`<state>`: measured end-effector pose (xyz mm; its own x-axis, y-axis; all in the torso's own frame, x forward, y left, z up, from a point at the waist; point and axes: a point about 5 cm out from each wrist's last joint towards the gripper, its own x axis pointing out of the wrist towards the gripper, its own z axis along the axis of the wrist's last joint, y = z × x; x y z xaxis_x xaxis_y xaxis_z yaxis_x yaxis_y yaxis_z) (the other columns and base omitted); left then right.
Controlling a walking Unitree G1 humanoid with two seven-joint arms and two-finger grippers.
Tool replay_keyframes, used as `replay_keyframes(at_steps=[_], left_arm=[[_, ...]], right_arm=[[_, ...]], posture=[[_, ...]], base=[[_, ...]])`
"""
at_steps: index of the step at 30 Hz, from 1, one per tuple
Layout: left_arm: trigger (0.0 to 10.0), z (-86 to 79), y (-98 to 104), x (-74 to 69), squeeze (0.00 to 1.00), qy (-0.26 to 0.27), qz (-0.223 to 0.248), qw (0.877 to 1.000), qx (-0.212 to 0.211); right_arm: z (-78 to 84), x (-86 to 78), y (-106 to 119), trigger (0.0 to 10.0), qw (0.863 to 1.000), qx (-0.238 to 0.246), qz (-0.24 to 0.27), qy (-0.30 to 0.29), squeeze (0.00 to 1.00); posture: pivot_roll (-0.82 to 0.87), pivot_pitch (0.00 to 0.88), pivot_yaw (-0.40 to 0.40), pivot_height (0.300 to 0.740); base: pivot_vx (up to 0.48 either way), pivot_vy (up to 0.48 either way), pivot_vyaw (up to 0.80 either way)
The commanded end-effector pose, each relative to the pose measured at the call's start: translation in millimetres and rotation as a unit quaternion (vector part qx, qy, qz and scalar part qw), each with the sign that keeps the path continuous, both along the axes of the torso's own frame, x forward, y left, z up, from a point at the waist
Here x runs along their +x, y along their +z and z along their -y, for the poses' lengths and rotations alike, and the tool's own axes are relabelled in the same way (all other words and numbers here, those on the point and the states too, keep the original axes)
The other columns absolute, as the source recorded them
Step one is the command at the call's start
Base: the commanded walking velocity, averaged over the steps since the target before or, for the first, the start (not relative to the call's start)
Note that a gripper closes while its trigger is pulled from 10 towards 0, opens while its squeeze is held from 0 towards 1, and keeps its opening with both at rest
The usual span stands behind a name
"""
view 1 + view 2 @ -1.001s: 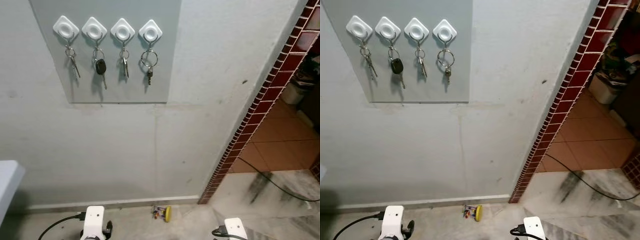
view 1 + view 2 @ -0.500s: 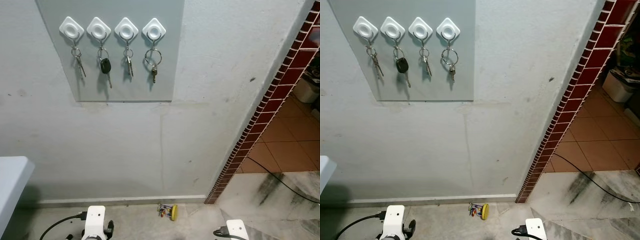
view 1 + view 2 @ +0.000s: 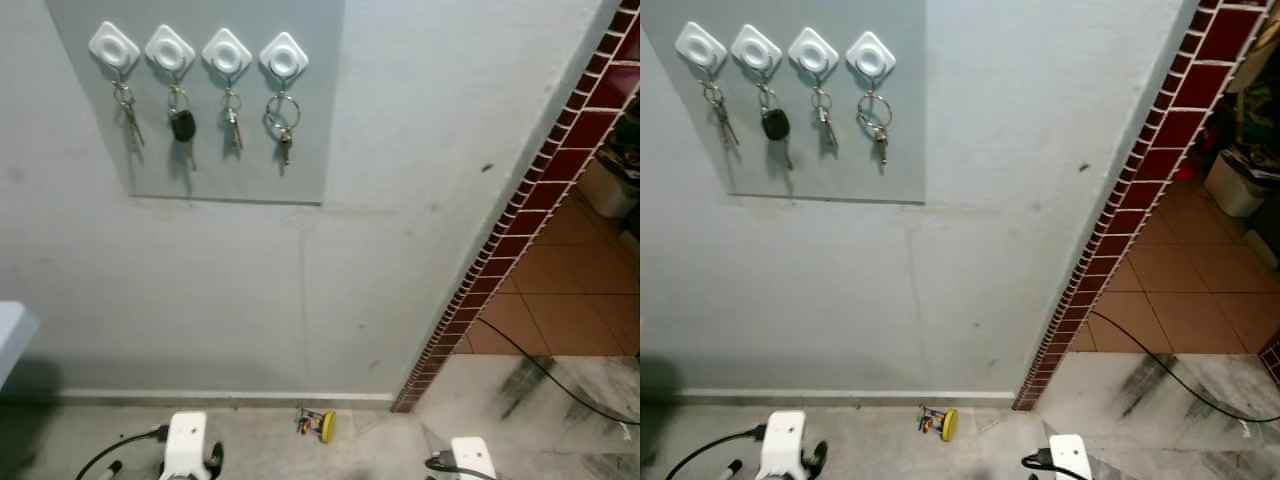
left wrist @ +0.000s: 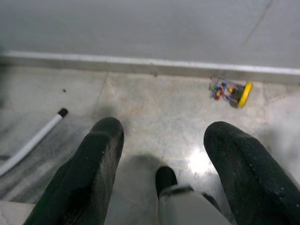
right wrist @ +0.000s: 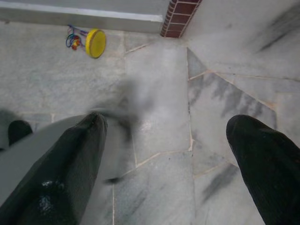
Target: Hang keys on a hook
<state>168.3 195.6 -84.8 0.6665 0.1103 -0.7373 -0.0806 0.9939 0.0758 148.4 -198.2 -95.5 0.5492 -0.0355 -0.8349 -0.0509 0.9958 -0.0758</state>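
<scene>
Black fingers first: my left gripper (image 4: 161, 159) hung low over the grey marble floor (image 4: 140, 126), jaws wide apart, nothing held. My right gripper (image 5: 164, 154) was the same, spread wide and empty above the veined tiles.

Further out, a yellow disc with a bunch of coloured bits (image 3: 320, 424) lay on the floor just beside the white skirting strip (image 3: 200, 398); I couldn't tell whether those were the keys.

Farthest, on the grey wall panel (image 3: 310, 120), all four white diamond-shaped hooks (image 3: 196, 50) already carried key sets (image 3: 281, 125).

Risks, as I judged them:
- No free hook, so doubling up could knock off a hung set.
- Floor pickup tight against the wall could jam my fingers.
- A black cable (image 3: 550, 365) on the floor could snag my feet.
</scene>
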Motion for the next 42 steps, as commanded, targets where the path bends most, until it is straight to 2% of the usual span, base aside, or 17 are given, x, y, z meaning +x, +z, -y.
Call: replay_keyframes(at_steps=[1, 17, 36, 42], left_arm=[[10.0, 7.6, -0.6, 1.3, 0.00, -0.003, -0.001, 1.000, -0.009], [10.0, 9.0, -0.9, 1.4, 0.00, -0.005, -0.002, 1.000, -0.008], [10.0, 8.0, -1.2, 1.0, 0.00, 0.008, -0.004, 1.000, -0.013], [10.0, 8.5, -1.3, 1.5, 0.00, 0.012, -0.006, 1.000, -0.017]], right_arm=[[8.8, -1.3, 1.0, 10.0, 1.000, -0.009, 0.001, -0.010, 0.00], [10.1, -6.7, -1.1, 10.0, 1.000, -0.015, -0.012, -0.009, 0.00], [11.9, -9.5, -2.0, 10.0, 1.000, -0.020, -0.019, -0.005, 0.00], [12.3, -10.1, -2.1, 10.0, 1.000, -0.020, -0.021, -0.004, 0.00]], posture=[[-0.10, 0.050, 0.010, 0.740], [-0.11, 0.054, 0.008, 0.740], [-0.11, 0.042, 0.003, 0.740], [-0.11, 0.036, 0.003, 0.740]], base=[[0.000, -0.480, 0.00], [0.000, -0.449, 0.00], [0.000, 0.000, 0.00], [0.000, 0.444, 0.00]])
